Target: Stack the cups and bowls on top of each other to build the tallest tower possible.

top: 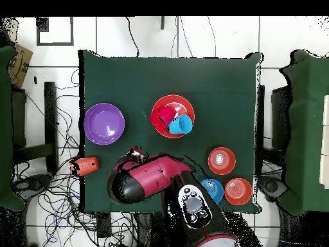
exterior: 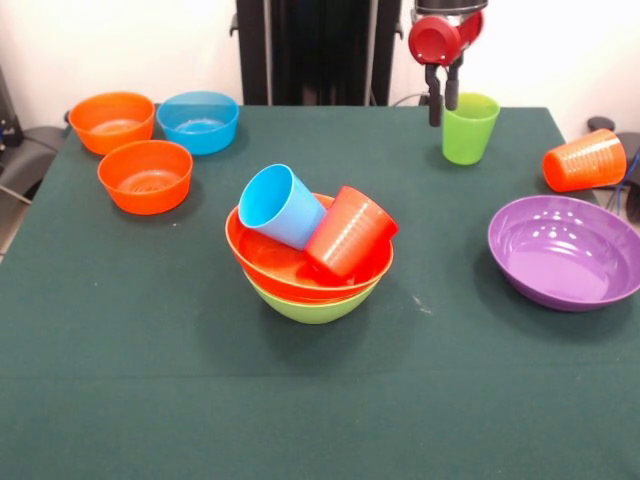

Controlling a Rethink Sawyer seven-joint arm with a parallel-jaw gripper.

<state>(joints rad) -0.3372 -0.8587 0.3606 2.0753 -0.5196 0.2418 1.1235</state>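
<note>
The gripper [exterior: 443, 112] hangs beside the upright lime green cup [exterior: 470, 127], fingers fully open and gripping nothing. The tower [exterior: 312, 262], orange-red bowl in lime green bowl, holds the toppled blue and red cups. Judged step: fetching the green cup, which calls for bringing the open fingers over its rim.

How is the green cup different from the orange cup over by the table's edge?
The green cup stands upright, mouth up, while the orange cup lies on its side. The green cup sits just beside the gripper; the orange cup lies apart from it, right at the table edge. Their colours differ too. Both are tapered plastic tumblers of similar size, and neither is in the bowl stack.
</note>
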